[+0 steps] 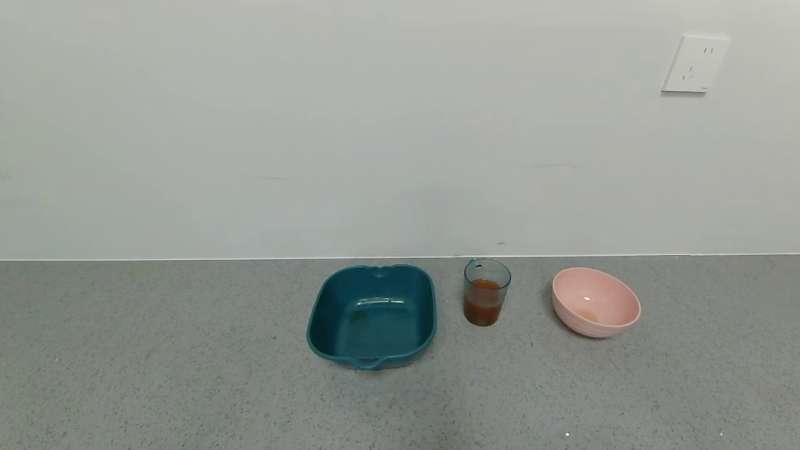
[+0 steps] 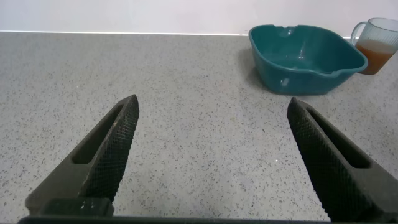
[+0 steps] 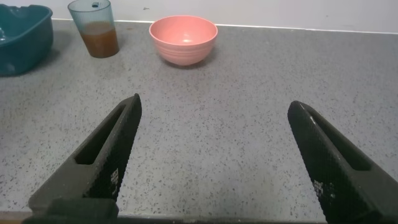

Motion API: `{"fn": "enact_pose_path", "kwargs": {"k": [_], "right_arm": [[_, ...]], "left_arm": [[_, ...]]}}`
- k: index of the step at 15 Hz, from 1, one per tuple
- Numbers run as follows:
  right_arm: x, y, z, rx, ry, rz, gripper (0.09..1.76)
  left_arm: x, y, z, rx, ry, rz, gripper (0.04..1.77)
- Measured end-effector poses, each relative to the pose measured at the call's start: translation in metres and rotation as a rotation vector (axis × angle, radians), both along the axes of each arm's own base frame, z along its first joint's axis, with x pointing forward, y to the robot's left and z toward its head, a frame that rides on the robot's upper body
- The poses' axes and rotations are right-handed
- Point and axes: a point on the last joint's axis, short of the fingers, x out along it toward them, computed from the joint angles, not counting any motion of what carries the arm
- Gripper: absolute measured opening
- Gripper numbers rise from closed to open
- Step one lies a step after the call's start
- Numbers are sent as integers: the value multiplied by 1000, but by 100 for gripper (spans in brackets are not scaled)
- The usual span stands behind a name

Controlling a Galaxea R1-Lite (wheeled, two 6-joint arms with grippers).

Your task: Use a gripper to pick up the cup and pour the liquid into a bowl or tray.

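The translucent blue-grey cup (image 1: pixel 487 291) stands upright near the wall, about half full of orange-brown liquid (image 1: pixel 483 306). The pale pink bowl (image 1: pixel 595 302) sits to its right, apart from it. Neither gripper shows in the head view. My left gripper (image 2: pixel 212 106) is open and empty over bare counter, far short of the cup (image 2: pixel 378 45). My right gripper (image 3: pixel 214 104) is open and empty over bare counter, with the cup (image 3: pixel 94 27) and the bowl (image 3: pixel 183 38) well beyond its fingertips.
A dark teal rectangular tray (image 1: pixel 372 315) stands left of the cup; it also shows in the left wrist view (image 2: pixel 305 57) and at the edge of the right wrist view (image 3: pixel 22 37). The grey speckled counter (image 1: pixel 187 362) ends at a white wall with a socket (image 1: pixel 695 64).
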Motion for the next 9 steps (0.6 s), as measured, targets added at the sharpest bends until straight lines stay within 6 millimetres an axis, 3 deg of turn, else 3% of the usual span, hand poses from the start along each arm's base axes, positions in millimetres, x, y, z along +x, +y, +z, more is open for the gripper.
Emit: {"fn": "enact_pose_path", "kwargs": {"k": [9], "right_arm": [[0, 0, 0, 1, 2, -1, 171]], "left_arm": [[0, 0, 0, 0, 0, 0, 172]]}}
